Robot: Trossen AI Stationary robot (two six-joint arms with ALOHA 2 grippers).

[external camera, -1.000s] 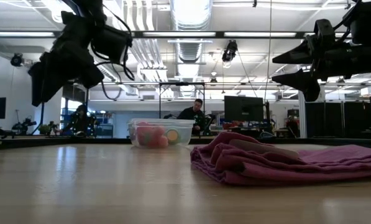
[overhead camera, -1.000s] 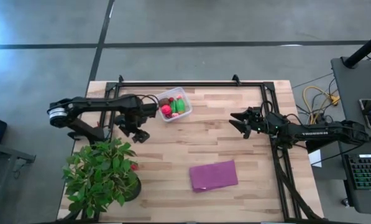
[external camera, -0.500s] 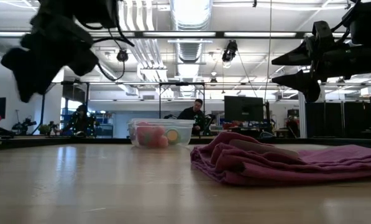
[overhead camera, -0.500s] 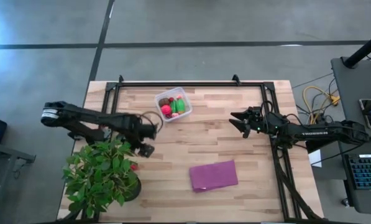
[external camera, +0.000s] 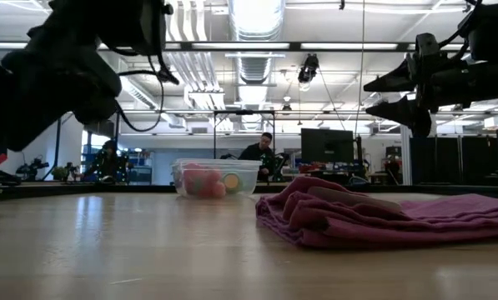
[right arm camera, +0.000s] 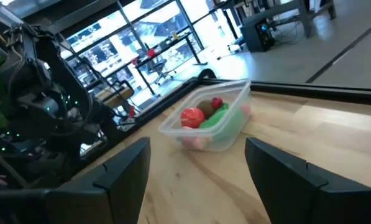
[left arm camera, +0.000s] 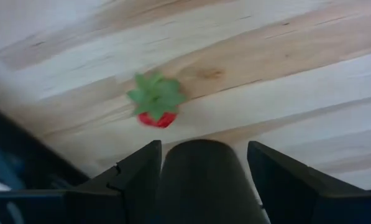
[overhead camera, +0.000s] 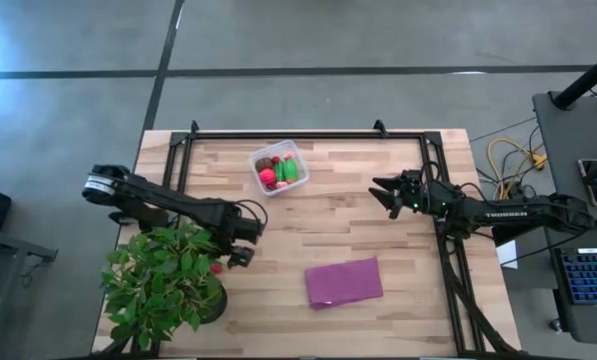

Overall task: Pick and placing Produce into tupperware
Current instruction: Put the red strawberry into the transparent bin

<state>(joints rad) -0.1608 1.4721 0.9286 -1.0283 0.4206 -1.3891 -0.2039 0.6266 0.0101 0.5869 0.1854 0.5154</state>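
High view: left gripper (overhead camera: 244, 243) hangs near the left edge of the table (overhead camera: 378, 225), just off the plant (overhead camera: 163, 285), fingers spread with nothing between them. Left wrist view shows the target: a strawberry (left arm camera: 156, 106), red with a green leafy cap, lying loose on the wood straight ahead of the fingertips (left arm camera: 141, 163), close but not touching. In the high view it reads as a small red spot (overhead camera: 215, 267) at the plant's edge, on the plant side of the gripper, toward the near left corner. It is too small and round to give a long axis that matters; cap faces away from the gripper.

Tub (overhead camera: 279, 168) sits near the far edge, left of centre, already holding red, green and brown pieces; well apart from the strawberry. Purple cloth (overhead camera: 344, 282) lies toward the near edge, not involved.

Right gripper (overhead camera: 387, 196) waits raised near the right edge, jaws parted, empty, facing the tub.

Left arm is clearly nearer the strawberry. Likely next: advance and drop the left gripper so the berry sits between the fingers; leaves crowding the berry could snag.
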